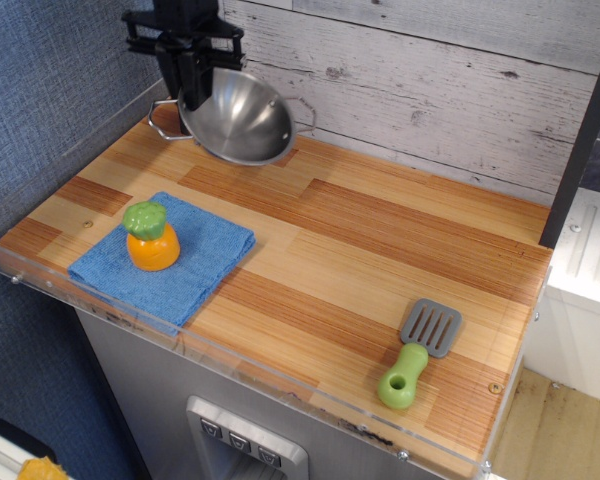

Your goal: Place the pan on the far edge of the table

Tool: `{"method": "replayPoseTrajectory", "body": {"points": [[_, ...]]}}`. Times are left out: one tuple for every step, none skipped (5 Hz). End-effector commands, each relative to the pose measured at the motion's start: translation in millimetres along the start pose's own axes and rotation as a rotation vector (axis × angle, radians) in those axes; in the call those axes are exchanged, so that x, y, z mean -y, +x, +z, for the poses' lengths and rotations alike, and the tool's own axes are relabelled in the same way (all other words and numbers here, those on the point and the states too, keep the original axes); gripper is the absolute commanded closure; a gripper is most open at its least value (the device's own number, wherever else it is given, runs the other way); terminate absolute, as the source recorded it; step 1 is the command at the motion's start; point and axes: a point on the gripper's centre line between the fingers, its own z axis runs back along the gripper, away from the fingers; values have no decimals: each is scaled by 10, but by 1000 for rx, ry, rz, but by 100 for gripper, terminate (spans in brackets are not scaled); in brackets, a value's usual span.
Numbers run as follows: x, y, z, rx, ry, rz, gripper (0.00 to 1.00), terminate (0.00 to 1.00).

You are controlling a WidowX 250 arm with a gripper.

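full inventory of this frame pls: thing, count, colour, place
pan: 1, shiny steel, tilted, held above the table's far-left corner
table: 1, light and reddish-brown wood planks, clear rim, fills the view
cloth: 1, blue, near-left on the table
toy: 1, orange with green top, on the cloth
spatula: 1, grey blade, green handle, near-right on the table
wall: 1, whitewashed planks, behind the table
gripper: 1, black, top left, clamped on the pan's rim
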Motion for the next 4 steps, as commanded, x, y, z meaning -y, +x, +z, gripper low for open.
{"method": "replayPoseTrajectory", "body": {"points": [[-162,-74,-116,-16,37,17,100,0],[-187,-110,-255,-56,33,29,100,0],[-210,-137,-375,-85,38,39,100,0],[-194,-151,-347,-81,58,35,0,0]]}}
